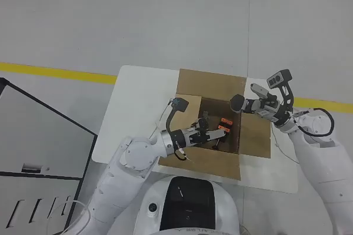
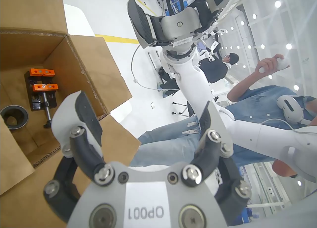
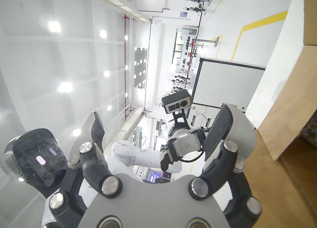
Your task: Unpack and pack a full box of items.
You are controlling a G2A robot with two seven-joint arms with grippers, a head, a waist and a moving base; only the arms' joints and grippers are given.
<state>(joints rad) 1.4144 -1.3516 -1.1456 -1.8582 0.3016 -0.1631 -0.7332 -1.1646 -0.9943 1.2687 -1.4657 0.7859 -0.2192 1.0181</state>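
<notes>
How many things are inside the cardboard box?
3 that show: a black vise with orange jaws on the floor of the box, a dark ring beside it, near a wall, and a clear plastic item. More may be hidden in corners out of sight.

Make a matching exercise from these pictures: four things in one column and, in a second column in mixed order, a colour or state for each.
Things:
1. vise
2. ring
3. left hand
4. table

Colour or state:
a. white, under the box
b. open and empty
c. orange and black
d. dark grey, hollow

Pairs: 1-c; 2-d; 3-b; 4-a
</notes>
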